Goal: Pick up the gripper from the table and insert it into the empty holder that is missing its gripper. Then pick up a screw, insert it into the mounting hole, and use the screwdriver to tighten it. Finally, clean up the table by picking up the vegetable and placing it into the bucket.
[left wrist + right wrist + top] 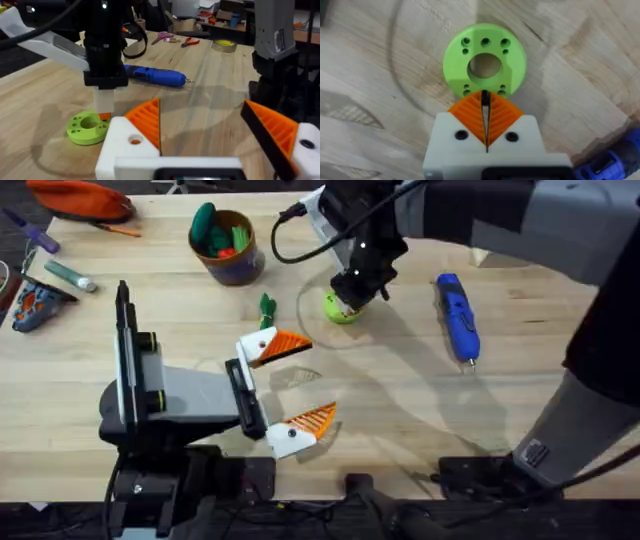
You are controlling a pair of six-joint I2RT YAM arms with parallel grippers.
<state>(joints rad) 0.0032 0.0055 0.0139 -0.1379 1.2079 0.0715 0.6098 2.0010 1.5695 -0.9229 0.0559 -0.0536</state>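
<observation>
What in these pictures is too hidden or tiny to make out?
1. The green disc: overhead, the right claw covers most of it.
2. A dark sliver pinched in that claw: right wrist view, too small to name.
3. The blue screwdriver: right wrist view, cut off at the corner.

Counter (400,410): pale wood planks, visible grain.
Far end: cluttered with tape roll (224,45), scissors (165,36).
Light: bright overhead.

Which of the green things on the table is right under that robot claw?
The lime-green round disc with small holes, lying flat beneath the right tool. The dark-green leafy vegetable lies apart on the planks, and the green toys in the bucket are farther still.
</observation>
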